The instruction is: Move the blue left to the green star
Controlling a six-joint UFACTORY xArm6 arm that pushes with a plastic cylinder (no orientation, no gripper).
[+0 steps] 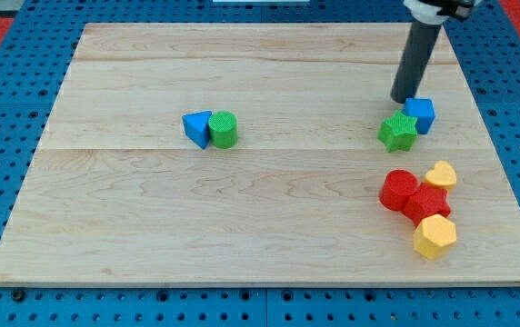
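Task status: incomplete, by my judgement. The blue cube [420, 114] sits touching the green star [397, 133], but on the star's far right side, not its left.

Blue cube position: far right part of the table [242, 227], just behind and right of the star.

Green star position: right part of the table, near-left of the cube and in contact with it.

Tip position: the rod's tip [400, 99] stands just far-left of the cube, at or almost at its far-left edge, and just beyond the star. Contact cannot be confirmed.

Pincer: none fitted. The arm ends in a plain dark rod, so there is nothing to open or close and nothing is held.

Work left: the cube must travel round the star to its left side. I judge a route behind the star is needed, with care not to push the star along.

Ambiguity: a blue triangle [197, 127] lies left of centre, touching a green cylinder [224, 130] on its right. The cube is nearer the star and the tip, so I take it as the target.

Count, blue: two, one cube and one triangle.

Count, green: two, one star and one cylinder.

Count, red: two, a red cylinder [397, 189] and a red block [428, 203], shape unclear, touching.

Count, yellow: two, a yellow heart [441, 173] and a yellow hexagon [435, 236].

Count, total: eight blocks.
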